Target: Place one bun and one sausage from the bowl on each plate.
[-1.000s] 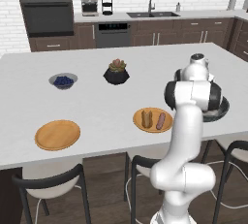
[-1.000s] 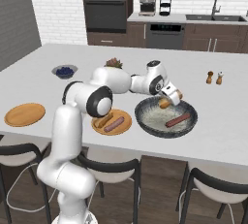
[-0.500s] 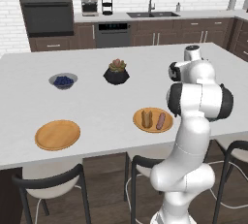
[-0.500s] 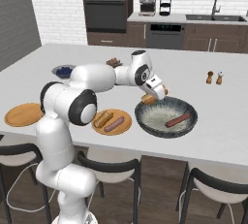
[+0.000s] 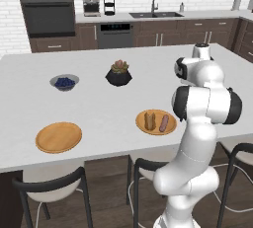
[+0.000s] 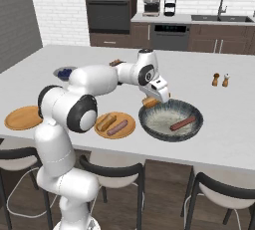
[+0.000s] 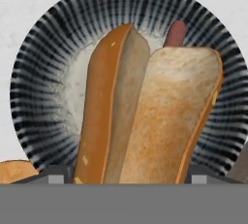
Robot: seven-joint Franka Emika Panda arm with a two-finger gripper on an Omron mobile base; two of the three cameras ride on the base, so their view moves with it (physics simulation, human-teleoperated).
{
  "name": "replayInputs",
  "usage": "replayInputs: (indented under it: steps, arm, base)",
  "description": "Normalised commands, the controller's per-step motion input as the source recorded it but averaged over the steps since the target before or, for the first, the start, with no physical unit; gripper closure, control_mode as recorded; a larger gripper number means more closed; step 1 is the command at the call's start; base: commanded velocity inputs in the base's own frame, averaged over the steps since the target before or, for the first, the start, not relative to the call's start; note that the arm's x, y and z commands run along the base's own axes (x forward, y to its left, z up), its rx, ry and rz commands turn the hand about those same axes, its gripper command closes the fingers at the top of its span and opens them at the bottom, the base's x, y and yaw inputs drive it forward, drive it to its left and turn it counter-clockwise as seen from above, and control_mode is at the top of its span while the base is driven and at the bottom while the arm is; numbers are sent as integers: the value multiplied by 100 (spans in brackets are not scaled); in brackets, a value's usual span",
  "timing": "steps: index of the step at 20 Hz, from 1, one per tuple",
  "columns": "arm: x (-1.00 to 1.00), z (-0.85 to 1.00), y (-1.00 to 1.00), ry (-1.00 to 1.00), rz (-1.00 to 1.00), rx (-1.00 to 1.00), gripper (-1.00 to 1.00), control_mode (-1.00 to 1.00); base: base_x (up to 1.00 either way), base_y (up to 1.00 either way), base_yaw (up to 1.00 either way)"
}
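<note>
My gripper is shut on a tan bun and holds it just above the left rim of the dark grey bowl. One sausage lies inside the bowl. In the hand view the bun stands between my fingers, with the bowl's striped rim and the sausage tip behind it. The near plate carries a bun and a sausage; in the left base view these are the plate, bun and sausage. The other plate is bare.
A small bowl of blue berries and a black succulent pot stand farther back on the island. Salt and pepper shakers sit behind the bowl on the right. Stools line the counter's front edge.
My hand has carried the bun from over the bowl's middle to its left rim, toward the plates, and the arm has swung with it. The grip stays the same.
</note>
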Motion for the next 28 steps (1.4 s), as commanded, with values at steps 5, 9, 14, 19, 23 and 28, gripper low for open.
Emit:
replayInputs:
  steps: [5, 9, 14, 19, 23, 28]
  arm:
    - [0, 0, 2, 0, 0, 0, 100, -100]
    - [0, 0, 32, 0, 0, 0, 100, -100]
    - [-3, -2, 64, -3, 0, 0, 100, 100]
    - [0, 0, 0, 0, 0, 0, 100, 100]
    - [0, 0, 0, 0, 0, 0, 100, 100]
    - [0, 0, 0, 0, 0, 0, 100, 100]
  base:
    - [0, 0, 0]
    - [0, 0, 0]
    - [-1, 20, 0]
    - [-3, 100, 0]
    - [-1, 100, 0]
    - [0, 100, 0]
